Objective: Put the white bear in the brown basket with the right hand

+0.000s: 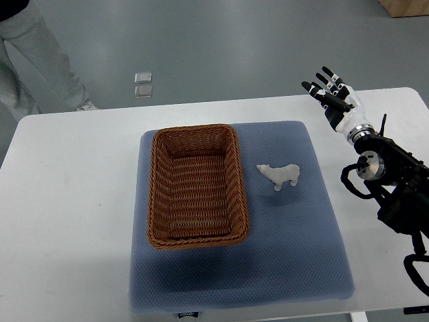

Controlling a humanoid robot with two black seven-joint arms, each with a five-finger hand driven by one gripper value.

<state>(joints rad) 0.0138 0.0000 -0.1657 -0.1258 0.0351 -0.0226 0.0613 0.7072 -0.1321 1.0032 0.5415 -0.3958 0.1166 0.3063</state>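
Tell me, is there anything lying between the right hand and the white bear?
No. In the top view, only bare blue mat and white table lie between the right hand and the white bear.

We see a blue rectangular fabric mat (295,255) lying on a white table (67,221), and a person's grey trouser legs (33,60) beyond its far-left corner.

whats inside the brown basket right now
Nothing: only the brown basket's woven floor shows. The white bear lies outside it on the blue mat. The mat beneath the basket is covered.
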